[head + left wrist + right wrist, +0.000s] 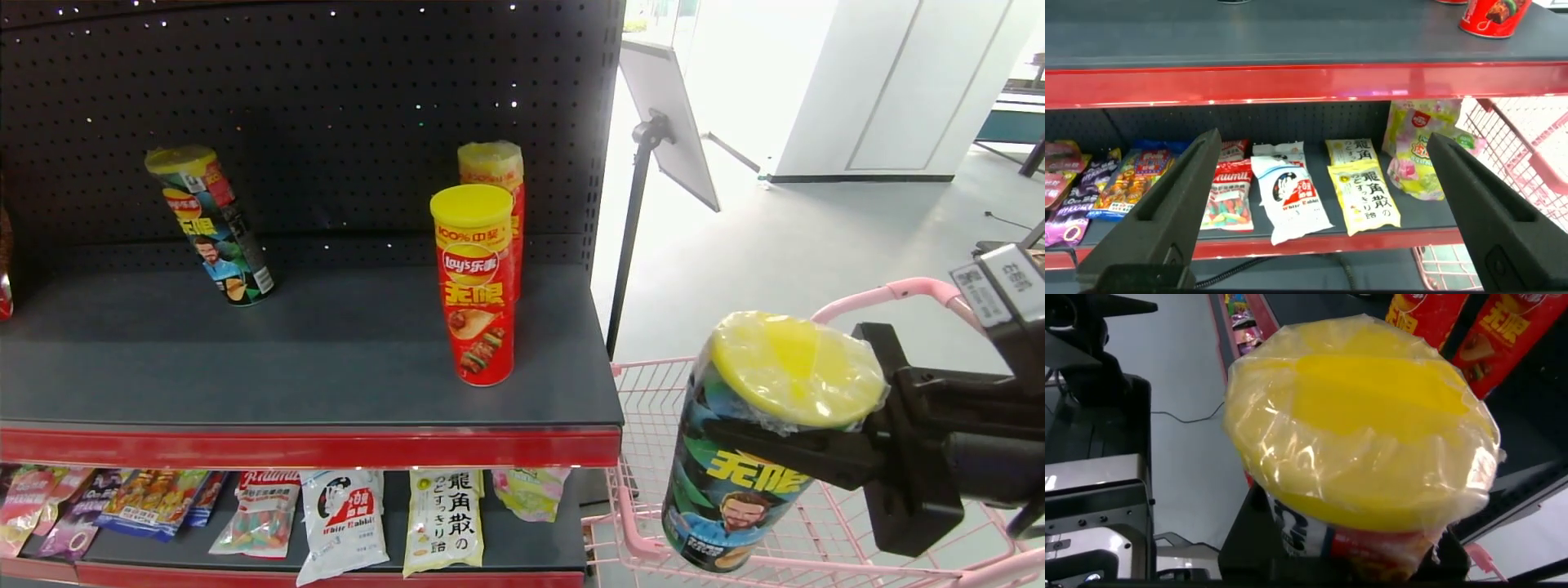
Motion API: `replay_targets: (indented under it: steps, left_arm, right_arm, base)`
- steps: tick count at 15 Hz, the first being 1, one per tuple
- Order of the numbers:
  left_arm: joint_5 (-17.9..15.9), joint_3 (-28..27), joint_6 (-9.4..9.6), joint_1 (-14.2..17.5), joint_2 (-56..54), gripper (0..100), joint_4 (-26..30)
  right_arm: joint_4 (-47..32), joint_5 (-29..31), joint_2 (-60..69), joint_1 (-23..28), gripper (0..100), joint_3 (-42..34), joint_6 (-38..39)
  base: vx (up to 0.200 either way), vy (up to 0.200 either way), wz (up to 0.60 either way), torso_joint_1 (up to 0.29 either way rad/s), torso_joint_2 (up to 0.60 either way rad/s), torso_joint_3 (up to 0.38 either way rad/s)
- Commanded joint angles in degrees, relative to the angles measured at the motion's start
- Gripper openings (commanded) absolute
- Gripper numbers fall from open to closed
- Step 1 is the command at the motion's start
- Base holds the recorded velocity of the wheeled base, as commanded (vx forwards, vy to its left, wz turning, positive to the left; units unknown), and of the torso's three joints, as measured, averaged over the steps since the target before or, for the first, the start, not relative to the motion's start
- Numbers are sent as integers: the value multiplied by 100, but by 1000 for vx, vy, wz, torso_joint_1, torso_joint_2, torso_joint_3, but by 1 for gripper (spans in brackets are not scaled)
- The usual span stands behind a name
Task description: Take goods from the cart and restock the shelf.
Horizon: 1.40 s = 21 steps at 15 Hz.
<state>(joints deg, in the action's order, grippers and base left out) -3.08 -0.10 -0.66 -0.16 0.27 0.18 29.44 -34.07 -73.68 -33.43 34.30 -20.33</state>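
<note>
Rear red can [492, 166] half hidden behind front red can [473, 286], pink cart [653, 364] cut off by bottom edge

Bare shelf [326, 351] between dark can [211, 224], red can [475, 286]

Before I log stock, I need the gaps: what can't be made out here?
Head view: inside the pink wire cart, hidden by the dark cylindrical chip can with a yellow lid in the right gripper and cut by the bottom edge.
Head view: most of the rear red chip can, behind the front red chip can.
Head view: a red item on the grey shelf, cut by the left edge.
</note>
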Motion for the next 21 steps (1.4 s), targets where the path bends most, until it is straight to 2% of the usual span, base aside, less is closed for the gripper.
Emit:
replay_targets:
  steps: [1, 5, 12, 17, 21]
  left_arm:
    - [1, 1, -4, -2, 8, 100, -1]
    - [1, 1, -4, -2, 8, 100, -1]
    - [-8, 1, 13, -2, 8, 100, -1]
    - [1, 1, 13, -2, 8, 100, -1]
    - [1, 1, 22, -2, 8, 100, -1]
  right_arm:
    - [-8, 15, 135, 3, 0, -29, -32]
    - [0, 481, 55, -85, 0, -29, -23]
    - [0, 920, 91, -709, 0, 24, -23]
    - [0, 955, 126, -735, 0, 68, -14]
    - [0, 955, 126, -735, 0, 68, -14]
  base:
    - [0, 0, 0, 0, 0, 0]
    - [0, 0, 0, 0, 0, 0]
    - [0, 0, 0, 0, 0, 0]
    - [0, 0, 0, 0, 0, 0]
    - [0, 200, 0, 2, 4, 0]
